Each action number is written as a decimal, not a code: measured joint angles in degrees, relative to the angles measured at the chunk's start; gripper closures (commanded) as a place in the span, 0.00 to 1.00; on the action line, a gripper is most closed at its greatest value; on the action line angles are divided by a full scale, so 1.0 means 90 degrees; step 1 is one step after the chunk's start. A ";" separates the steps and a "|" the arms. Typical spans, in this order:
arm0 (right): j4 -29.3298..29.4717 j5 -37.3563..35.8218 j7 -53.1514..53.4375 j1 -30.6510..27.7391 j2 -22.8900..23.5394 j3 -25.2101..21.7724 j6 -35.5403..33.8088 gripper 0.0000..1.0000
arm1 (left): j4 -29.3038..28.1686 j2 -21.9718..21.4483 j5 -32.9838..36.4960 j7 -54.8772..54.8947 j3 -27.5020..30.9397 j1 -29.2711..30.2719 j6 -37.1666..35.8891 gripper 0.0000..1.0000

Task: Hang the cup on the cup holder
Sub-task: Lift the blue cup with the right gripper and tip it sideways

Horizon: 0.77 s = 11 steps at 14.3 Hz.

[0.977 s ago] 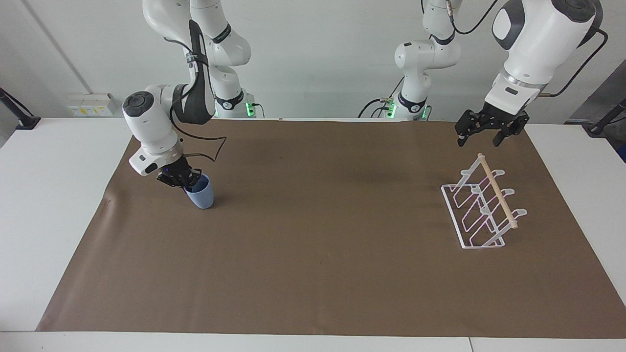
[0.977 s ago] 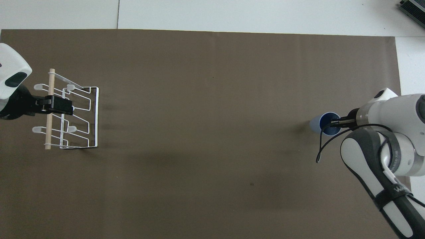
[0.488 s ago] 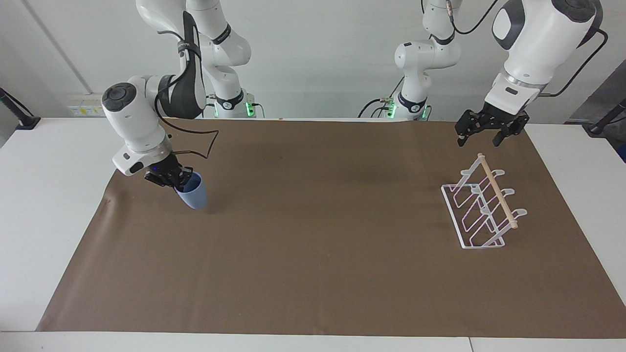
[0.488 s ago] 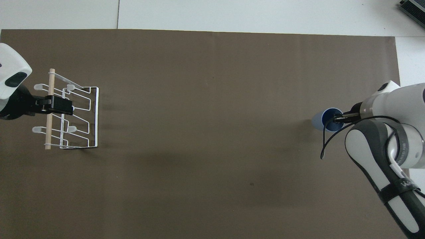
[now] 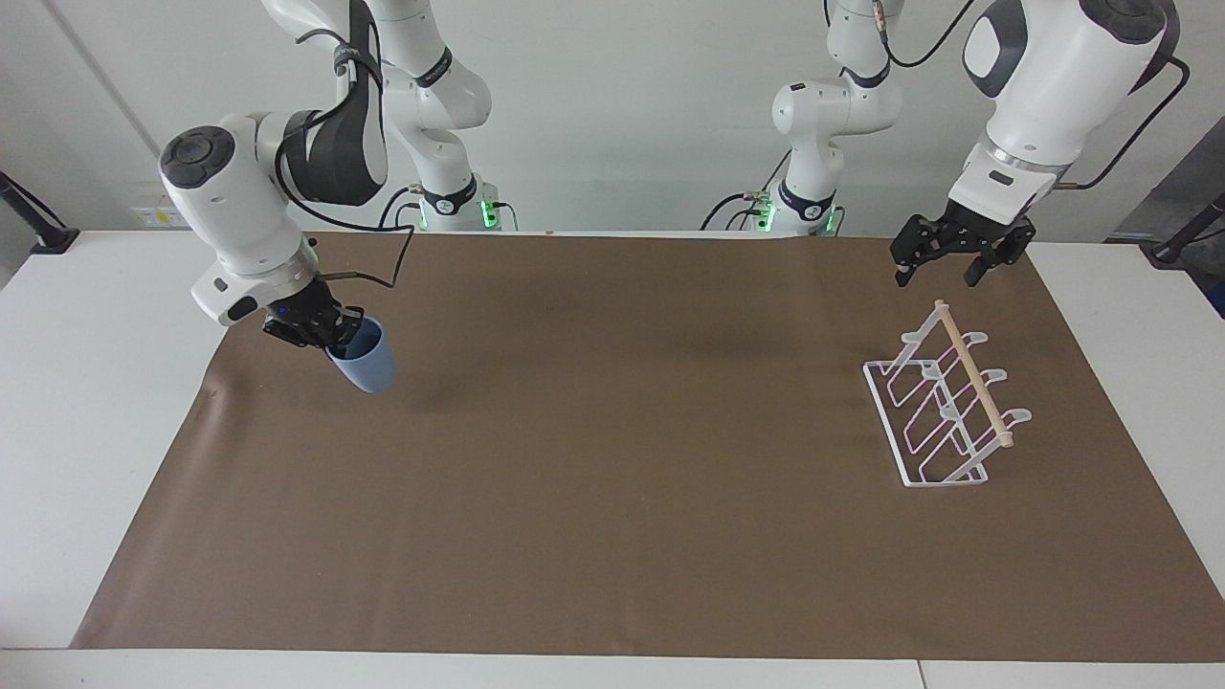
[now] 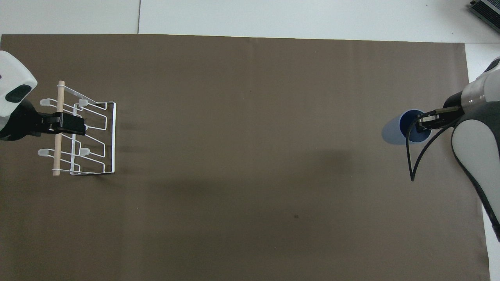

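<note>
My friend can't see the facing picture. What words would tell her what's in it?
The right gripper holds a tilted light blue cup by its rim above a brown mat. The left gripper, fingers open, waits above a white wire cup holder.

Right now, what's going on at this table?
The right gripper is shut on the rim of the light blue cup, holding it tilted and lifted off the brown mat at the right arm's end. The white wire cup holder stands bare at the left arm's end. The left gripper waits open in the air above it. No cup is hung yet.
</note>
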 measured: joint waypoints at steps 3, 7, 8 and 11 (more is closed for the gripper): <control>0.0074 0.0002 0.0000 0.0002 -0.0201 0.0015 -0.0259 1.00 | -0.0004 -0.0010 -0.0001 0.0000 -0.0058 -0.0003 -0.0031 0.00; 0.0061 0.0584 -0.0050 0.0005 -0.0250 0.0020 -0.0378 1.00 | 0.0026 -0.0017 -0.0110 -0.0004 -0.0047 -0.0001 -0.0173 0.00; 0.0061 0.0899 -0.0130 0.0007 -0.0251 0.0028 -0.0432 1.00 | 0.0097 -0.0018 -0.0311 -0.0050 -0.0030 0.0003 -0.0292 0.00; 0.0061 0.1762 -0.0268 0.0010 -0.0251 0.0100 -0.0554 1.00 | 0.0406 -0.0015 -0.1152 -0.0833 -0.0001 0.0121 -0.0654 0.00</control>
